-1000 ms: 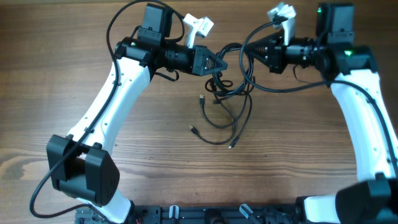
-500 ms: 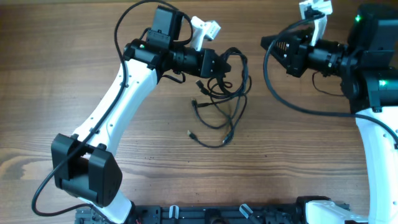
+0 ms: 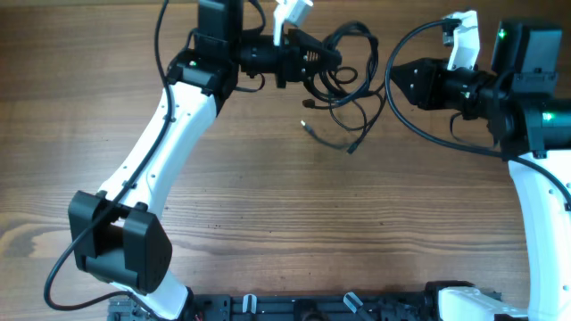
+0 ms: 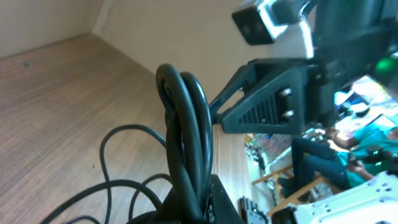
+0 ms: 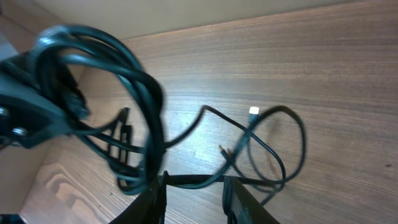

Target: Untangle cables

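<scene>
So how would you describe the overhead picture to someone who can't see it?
Seen from above, the left gripper holds a tangle of thin black cables at the far side of a wooden table, loose plug ends trailing. The right gripper faces it, touching nothing.

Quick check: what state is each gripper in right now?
Left gripper: closed, holding the cables.
Right gripper: open, holding nothing.

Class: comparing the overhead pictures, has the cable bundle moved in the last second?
Yes. The cables have shifted away from the black rail at the bottom edge, up-picture and slightly right, carried by the left gripper.
</scene>
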Tool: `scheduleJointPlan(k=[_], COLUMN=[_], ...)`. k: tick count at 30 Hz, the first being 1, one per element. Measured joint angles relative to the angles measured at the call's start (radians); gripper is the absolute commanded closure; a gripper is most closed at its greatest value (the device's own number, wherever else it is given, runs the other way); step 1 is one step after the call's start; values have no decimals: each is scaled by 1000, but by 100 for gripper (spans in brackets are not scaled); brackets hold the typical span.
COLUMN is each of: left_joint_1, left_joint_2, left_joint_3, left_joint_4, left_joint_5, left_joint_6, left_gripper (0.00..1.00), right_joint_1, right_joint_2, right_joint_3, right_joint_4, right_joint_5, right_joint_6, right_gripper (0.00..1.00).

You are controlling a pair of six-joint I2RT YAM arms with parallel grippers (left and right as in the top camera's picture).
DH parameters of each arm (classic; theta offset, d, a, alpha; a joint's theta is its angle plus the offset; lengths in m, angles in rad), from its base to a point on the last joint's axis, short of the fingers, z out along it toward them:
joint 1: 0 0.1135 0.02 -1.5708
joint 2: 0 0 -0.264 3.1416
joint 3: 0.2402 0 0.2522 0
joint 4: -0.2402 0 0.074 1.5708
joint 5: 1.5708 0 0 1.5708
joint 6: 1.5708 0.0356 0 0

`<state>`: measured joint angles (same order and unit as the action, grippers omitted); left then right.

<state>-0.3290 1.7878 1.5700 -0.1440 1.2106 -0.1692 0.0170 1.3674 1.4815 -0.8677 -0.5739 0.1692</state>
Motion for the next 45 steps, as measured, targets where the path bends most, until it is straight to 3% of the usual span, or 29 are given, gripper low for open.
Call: scheduleJointPlan(k=[8, 21, 30, 33, 36, 40, 41, 43, 44, 45], left_joint_1=[10, 10, 10, 8, -32, -96, -113, -138, -144, -145], left_joint_2=[0, 0, 0, 0, 3, 34, 50, 92, 111, 120], left_joint_3=[0, 0, 0, 6, 0, -43, -57, -72, -77, -80], left_joint_4=[60, 66, 40, -121, -462, -475, -459, -456, -455, -455], left_joint_5=[38, -169, -208, -240, -385, -495, -522, -579, -626, -660], left_joint_6=[-208, -664, -708, -659, -591, -555, -549, -538, -521, -504], left_gripper=[96, 96, 96, 96, 96, 95, 83, 10, 0, 0], right_joint_1=[0, 35, 74, 74, 74, 74, 74, 74, 74, 74], right_joint_2=[61, 84, 174, 185, 187, 187, 187, 187, 187, 187], right_joint_3=[0, 0, 0, 0, 0, 0, 0, 0, 0, 0], right_joint_4=[11, 19, 111, 101, 64, 39, 37, 32, 27, 21], right_joint_5=[-122, -237, -244, -191, -50, 73, 91, 119, 128, 139], right_joint_6=[-71, -122, -83, -51, 11, 54, 62, 74, 78, 80], right_gripper=[60, 64, 78, 77, 76, 73, 72, 68, 67, 66])
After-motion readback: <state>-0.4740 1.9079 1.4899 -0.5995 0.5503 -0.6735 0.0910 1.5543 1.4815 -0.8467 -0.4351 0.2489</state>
